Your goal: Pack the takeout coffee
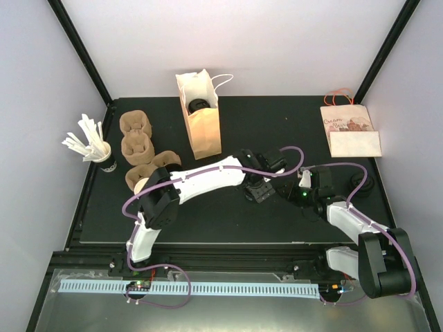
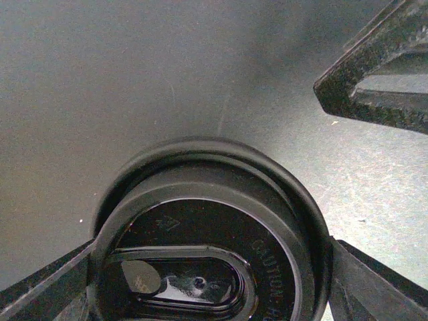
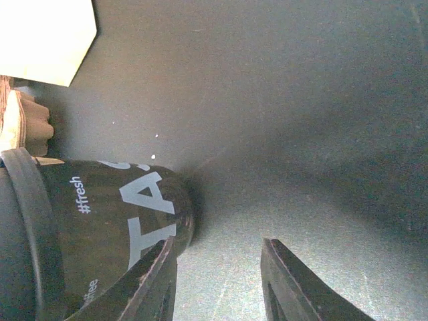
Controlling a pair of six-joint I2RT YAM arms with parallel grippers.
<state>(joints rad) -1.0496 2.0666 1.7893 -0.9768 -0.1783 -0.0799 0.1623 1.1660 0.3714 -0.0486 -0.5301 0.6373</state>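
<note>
1. The black paper coffee cup with a black plastic lid (image 2: 200,200) is stood upright near the middle of the black table mat (image 1: 208,221).
2. Its lid is clasped at the rim by the left gripper (image 2: 210,247), one finger against each side.
3. The right gripper (image 3: 217,244) is held just beside the cup's printed wall, fingers moderately apart, nothing between them.
4. The open brown paper bag (image 1: 203,128) is stood farther back, to the left.

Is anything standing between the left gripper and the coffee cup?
Nothing visible does. The coffee cup sits between the fingers of the left gripper, one at each side of its lid. The right gripper is beside the cup, not between.
</note>
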